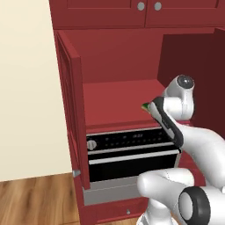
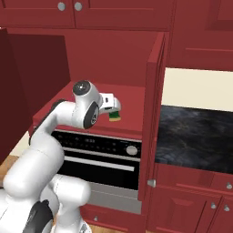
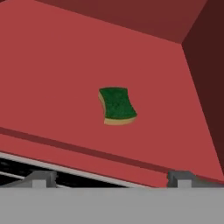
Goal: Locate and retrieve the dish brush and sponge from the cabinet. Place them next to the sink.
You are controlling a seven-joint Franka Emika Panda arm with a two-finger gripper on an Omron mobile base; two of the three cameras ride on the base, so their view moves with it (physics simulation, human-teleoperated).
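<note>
Claw (image 3: 111, 179) fingers stood fully apart, gripping nothing, poised above the sponge (image 3: 117, 105), which lay green side up and alone on the red shelf (image 1: 114, 103) inside the open cabinet (image 2: 154, 73), directly over the black-and-silver oven (image 2: 98, 157); both doors stood wide.

A black-and-silver oven (image 1: 132, 151) sits just below the hand, a cream wall (image 1: 26, 88) and wood floor (image 1: 35, 200) off to its left — dark stone counter (image 2: 193, 136) to its right (low red cupboards (image 2: 191, 207) beneath).
</note>
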